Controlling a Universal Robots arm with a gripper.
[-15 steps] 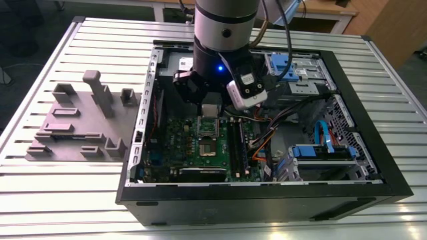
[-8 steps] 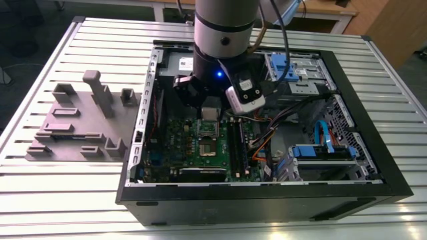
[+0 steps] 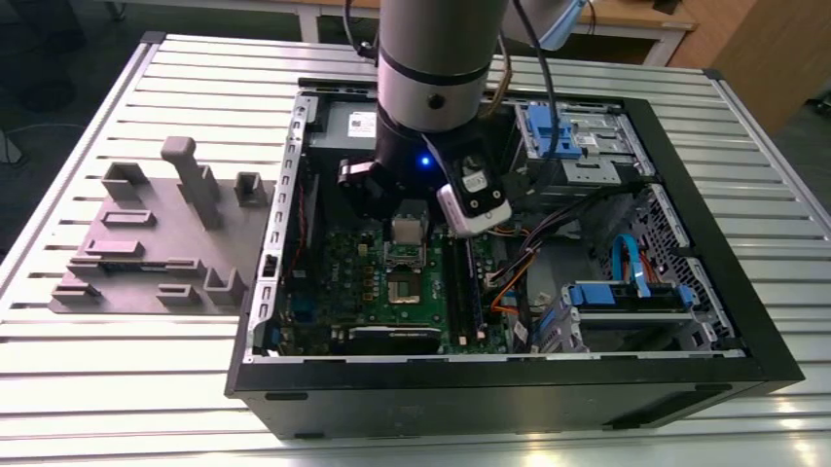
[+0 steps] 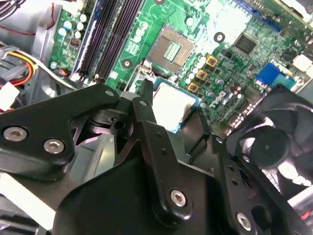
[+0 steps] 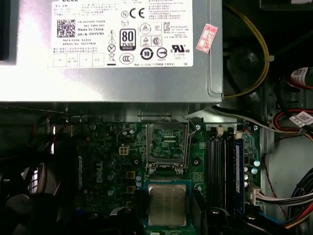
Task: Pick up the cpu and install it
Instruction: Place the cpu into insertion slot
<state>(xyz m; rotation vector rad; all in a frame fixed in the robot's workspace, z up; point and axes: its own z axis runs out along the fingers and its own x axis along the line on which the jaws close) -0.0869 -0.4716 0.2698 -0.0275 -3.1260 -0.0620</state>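
holding the cpu (image 5: 167, 204) pinched by two edges in the gripper (image 4: 173, 105), closed onto it, above the green motherboard (image 4: 142, 34), just beside the socket (image 5: 166, 142).

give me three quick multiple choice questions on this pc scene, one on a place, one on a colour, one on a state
1. Where is the cpu? A seated in the socket B in the gripper C lying flat on the circuit board
2. The circuit board is: A red B green C blue
3. The socket is: A empty B filled C covered

1 B, it sits between the gripper's fingers beside the socket; 2 B, green shows in both wrist views; 3 A, no chip sits in its frame.
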